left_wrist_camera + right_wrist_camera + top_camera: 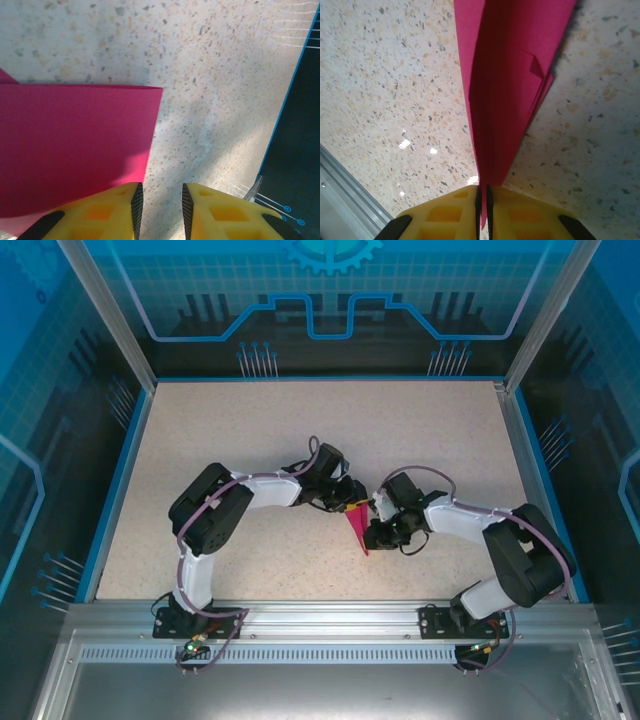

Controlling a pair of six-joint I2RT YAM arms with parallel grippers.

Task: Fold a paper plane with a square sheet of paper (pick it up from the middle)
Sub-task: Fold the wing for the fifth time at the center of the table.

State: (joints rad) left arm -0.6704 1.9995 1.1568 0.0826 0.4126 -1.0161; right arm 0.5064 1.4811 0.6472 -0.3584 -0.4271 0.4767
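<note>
The paper plane (357, 528) is magenta-pink paper folded into a narrow pointed shape, lying mid-table between both arms. My right gripper (483, 200) is shut on its thin edge, and the layered folds (510, 75) stretch away from the jaws, held on edge above the table. In the top view this right gripper (372, 532) sits just right of the paper. My left gripper (160, 200) is open with bare table between its fingers. A flat pink flap (75, 145) lies beside and partly under its left finger (120, 210). From above, the left gripper (352, 502) hovers at the paper's upper end.
The speckled beige tabletop (300, 430) is framed by a blue rim (120, 470). That rim also shows as a blue border (292, 125) to the right of the left gripper. An aluminium rail (345, 192) runs along the near edge, by the right gripper.
</note>
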